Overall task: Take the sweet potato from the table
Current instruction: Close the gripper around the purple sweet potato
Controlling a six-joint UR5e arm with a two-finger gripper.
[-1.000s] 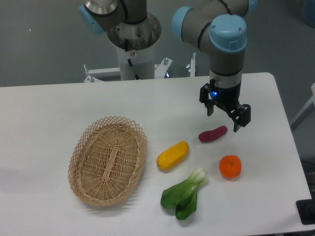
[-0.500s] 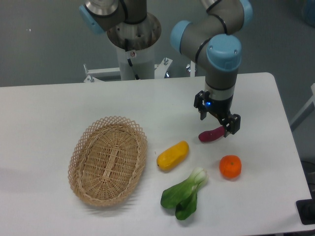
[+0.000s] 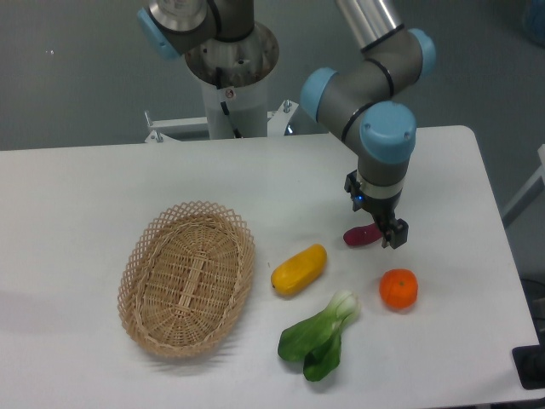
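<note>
The sweet potato (image 3: 357, 236), a small dark magenta tuber, lies on the white table (image 3: 85, 187) right of centre. My gripper (image 3: 375, 218) is above it, pointing straight down. Its jaws are open and still above the tuber's right half. In the picture one fingertip (image 3: 396, 235) is at the front right of the tuber, the other is behind it. The gripper body hides the right end of the sweet potato; only its left end shows. I cannot tell whether the fingers touch it.
A plump yellow vegetable (image 3: 299, 269) lies to the front left of the sweet potato. A round orange fruit (image 3: 398, 289) sits just in front of the gripper. A green bok choy (image 3: 322, 336) lies near the front edge. A wicker basket (image 3: 187, 277) stands at the left.
My gripper has moved left and down, from behind and above the sweet potato's right end to closer above it, jaws not yet down around it. The sweet potato has not moved.
</note>
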